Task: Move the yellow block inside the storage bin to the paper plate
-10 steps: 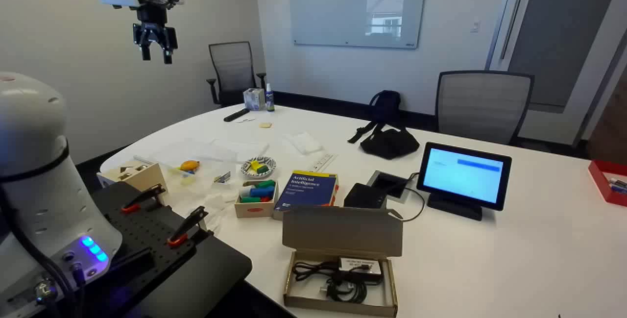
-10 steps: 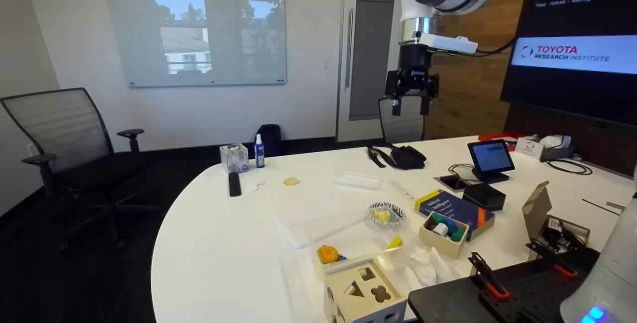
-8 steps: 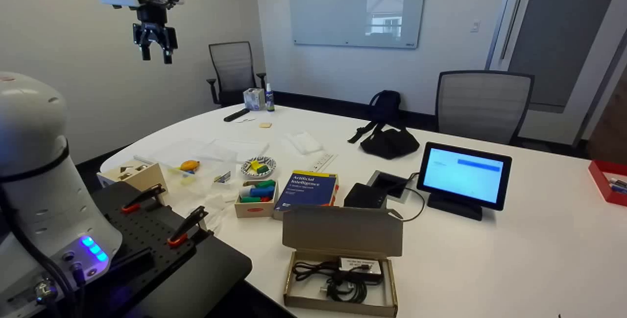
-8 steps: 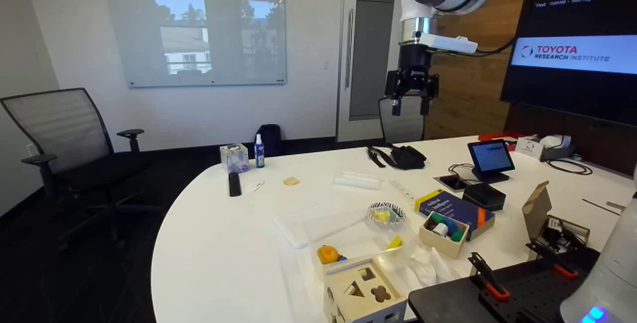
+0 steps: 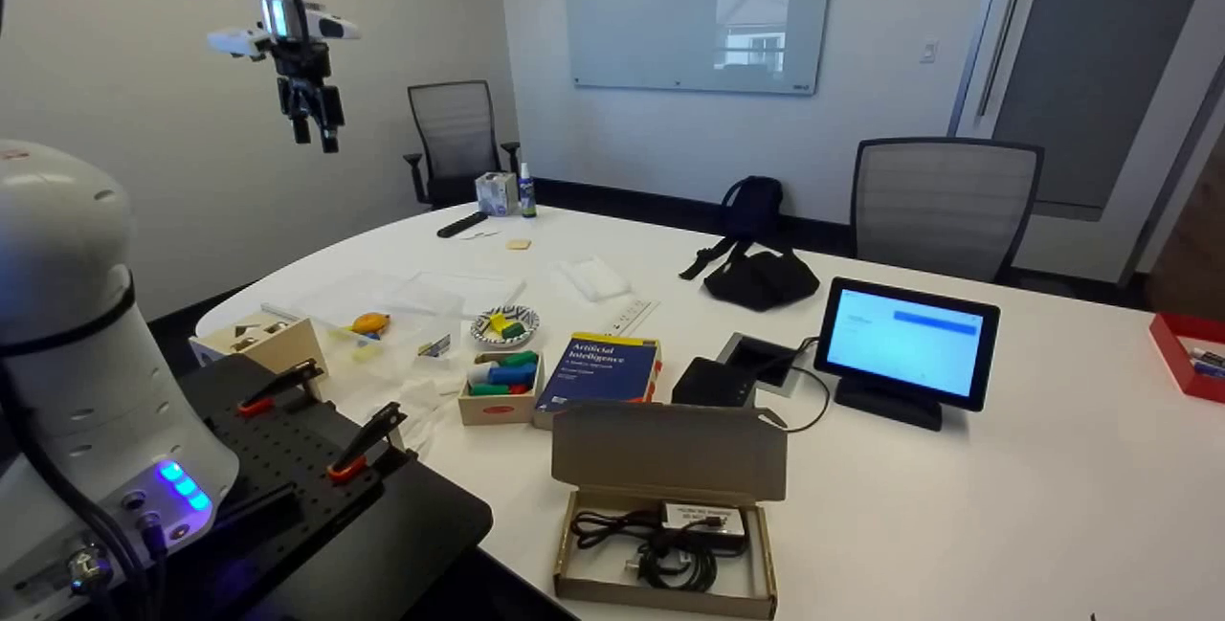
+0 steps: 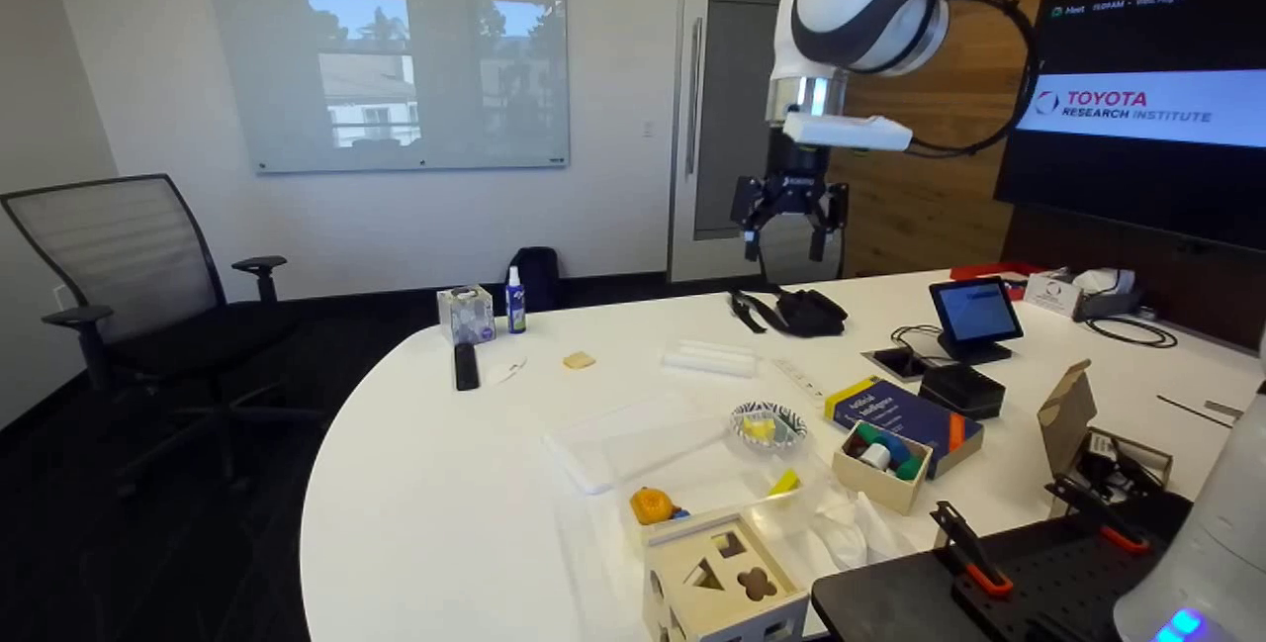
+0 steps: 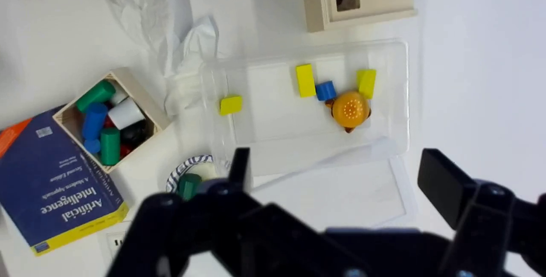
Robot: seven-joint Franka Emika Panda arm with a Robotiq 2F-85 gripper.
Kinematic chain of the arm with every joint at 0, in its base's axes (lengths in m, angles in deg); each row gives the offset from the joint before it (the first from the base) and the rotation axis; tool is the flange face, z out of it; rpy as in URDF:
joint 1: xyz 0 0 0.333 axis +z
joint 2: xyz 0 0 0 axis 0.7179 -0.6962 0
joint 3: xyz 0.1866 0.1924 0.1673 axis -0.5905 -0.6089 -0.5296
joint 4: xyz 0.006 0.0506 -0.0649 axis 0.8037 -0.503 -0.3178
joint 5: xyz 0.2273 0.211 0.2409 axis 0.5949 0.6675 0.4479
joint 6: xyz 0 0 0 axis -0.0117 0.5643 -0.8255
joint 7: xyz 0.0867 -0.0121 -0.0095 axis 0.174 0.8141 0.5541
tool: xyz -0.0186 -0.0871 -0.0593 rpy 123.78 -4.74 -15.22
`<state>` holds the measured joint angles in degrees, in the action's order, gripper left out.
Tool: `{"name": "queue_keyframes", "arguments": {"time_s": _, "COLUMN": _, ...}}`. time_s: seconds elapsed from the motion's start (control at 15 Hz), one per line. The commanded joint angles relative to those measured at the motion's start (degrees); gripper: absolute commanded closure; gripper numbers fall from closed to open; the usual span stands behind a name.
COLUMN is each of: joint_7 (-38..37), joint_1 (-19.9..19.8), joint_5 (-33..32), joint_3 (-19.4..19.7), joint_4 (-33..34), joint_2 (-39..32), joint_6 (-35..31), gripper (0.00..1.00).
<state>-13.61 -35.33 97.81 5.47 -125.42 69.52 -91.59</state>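
mostly, yellow blocks [image 7: 305,80] with long axes crosswise in the clear bin [image 7: 277,119], one slanted, gripper [image 7: 336,159] spread wide

The bin [image 7: 273,119] beside the plate [image 7: 183,168] holds blocks [image 7: 230,105].

Open air above the storage bin [image 7: 277,108], wooden box [image 7: 375,4] just beside one wall.

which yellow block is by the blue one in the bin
The wrist view's middle yellow block; the right one is by the orange toy, the left one alone.
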Motion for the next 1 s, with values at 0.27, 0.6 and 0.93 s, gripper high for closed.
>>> {"name": "queue_keyframes", "arguments": {"time_s": 0.27, "joint_7": -34.2, "joint_1": 3.37, "joint_5": -11.34, "joint_3": -1.12, "joint_4": -7.08, "joint_2": -22.17, "joint_6": -33.52, "gripper": 0.0}}
{"name": "queue_keyframes", "arguments": {"time_s": 0.6, "joint_7": -54.49, "joint_1": 13.89, "joint_5": -20.72, "joint_3": 13.86, "joint_4": -3.9, "joint_2": -37.26, "joint_6": -46.61, "gripper": 0.0}}
{"name": "queue_keyframes", "arguments": {"time_s": 0.93, "joint_7": -68.66, "joint_1": 26.91, "joint_5": -16.93, "joint_3": 27.65, "joint_4": 0.56, "joint_2": -47.61, "joint_6": -51.87, "gripper": 0.0}}
